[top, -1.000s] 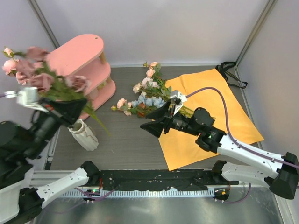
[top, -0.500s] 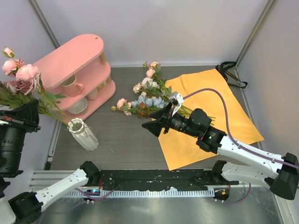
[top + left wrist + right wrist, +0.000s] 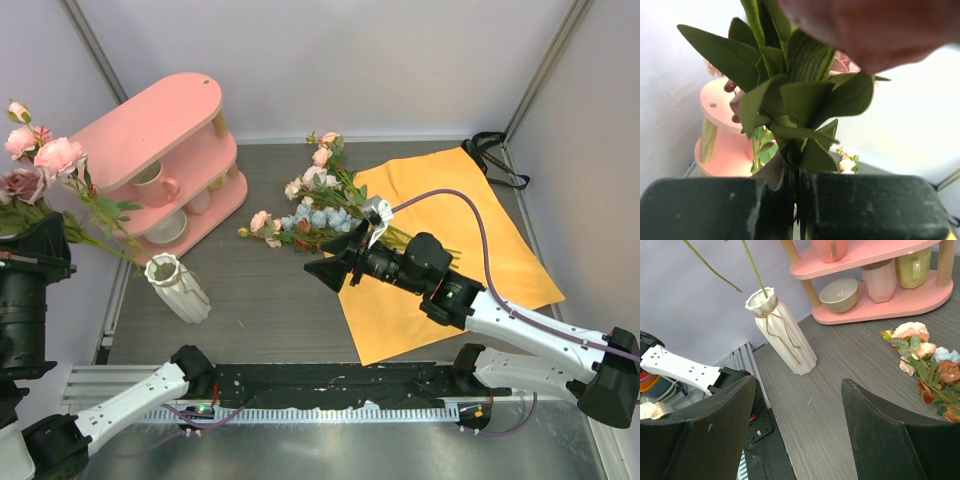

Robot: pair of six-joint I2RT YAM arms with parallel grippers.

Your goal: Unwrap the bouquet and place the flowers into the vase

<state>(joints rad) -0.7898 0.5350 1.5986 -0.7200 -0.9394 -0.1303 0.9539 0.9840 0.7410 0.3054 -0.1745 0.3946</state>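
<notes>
the left hand is raised at the far left edge of the worktop, its jaws pressed tight on the green stems of a bunch of pink flowers; in the left wrist view the left hand has the stems squeezed in the thin slit between its pads, with leaves fanning out just above it. the blooms stand up and to the left, above the hand. the vase stands upright on the worktop just below and to the right of that hand, in front of the pink shelf. seen from the right wrist, one thin stem comes down to the mouth of the vase and another hangs to its left, outside it

the right hand hovers over the middle of the worktop with its jaws spread wide and nothing between them, pointing toward the vase. the loose flowers, pink, cream, peach and pale blue, lie on the worktop behind it, their stems running onto the orange sheet, which is spread flat on the right. a black ribbon lies at the sheet's far corner. cups sit on the shelf
</notes>
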